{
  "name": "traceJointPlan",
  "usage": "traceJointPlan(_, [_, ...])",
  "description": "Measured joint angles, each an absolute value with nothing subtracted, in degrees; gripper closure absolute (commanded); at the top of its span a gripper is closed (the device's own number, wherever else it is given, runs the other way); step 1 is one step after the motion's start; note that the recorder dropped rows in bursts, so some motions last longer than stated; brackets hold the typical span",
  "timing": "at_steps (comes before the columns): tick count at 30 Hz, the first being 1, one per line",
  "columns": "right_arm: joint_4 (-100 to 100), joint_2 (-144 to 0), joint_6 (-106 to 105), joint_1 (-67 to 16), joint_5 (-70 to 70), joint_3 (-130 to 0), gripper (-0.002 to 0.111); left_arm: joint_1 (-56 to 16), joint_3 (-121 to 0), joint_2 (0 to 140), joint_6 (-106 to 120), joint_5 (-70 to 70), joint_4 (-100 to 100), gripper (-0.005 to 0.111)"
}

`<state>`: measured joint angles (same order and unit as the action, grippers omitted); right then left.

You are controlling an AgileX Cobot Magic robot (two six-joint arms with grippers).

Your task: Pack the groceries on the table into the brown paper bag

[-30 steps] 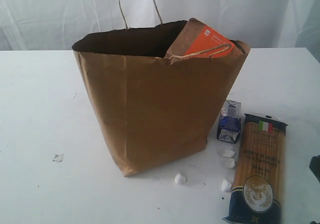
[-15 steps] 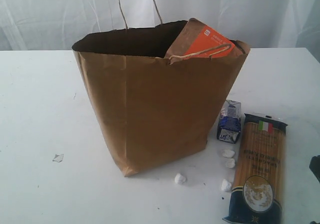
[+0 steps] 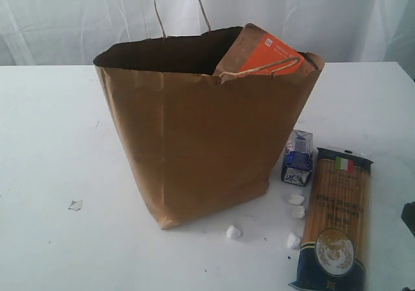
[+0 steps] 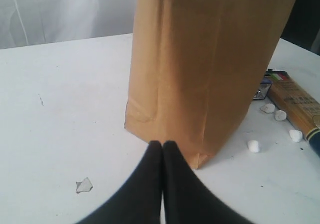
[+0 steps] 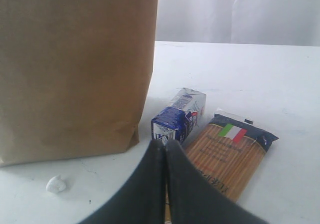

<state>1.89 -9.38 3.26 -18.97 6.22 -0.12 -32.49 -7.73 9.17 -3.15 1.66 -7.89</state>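
**Two groceries sit beside the bag**

From the outside camera, the brown paper bag [image 3: 201, 148] stands open on the white tabletop [image 3: 52, 142]. A brown pouch [image 3: 266, 54] with an orange label pokes out of its top. The small carton [image 3: 297, 158] sits just beside the bag, and the spaghetti pack [image 3: 336, 220] lies flat next to it. Little white lumps [image 3: 233, 231] are scattered near them.

From the left wrist camera, the left fingers [image 4: 145, 184] are pressed together with nothing between them, close to the bag's bottom corner.

From the right wrist camera, the right fingers [image 5: 145, 184] are also pressed together and hold nothing. They point at the carton and the spaghetti pack.
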Motion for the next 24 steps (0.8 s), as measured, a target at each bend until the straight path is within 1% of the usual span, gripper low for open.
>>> traceJointPlan(13, [1.9, -9.4, 3.3, -19.0, 6.2, -0.1, 0.108, -32.5, -1.3, 9.2, -3.7, -7.3, -7.9, 0.107])
traceJointPlan(24, [1.9, -9.4, 3.3, -19.0, 6.2, -0.1, 0.108, -32.5, -0.2, 9.2, -3.7, -8.7, -7.9, 0.107])
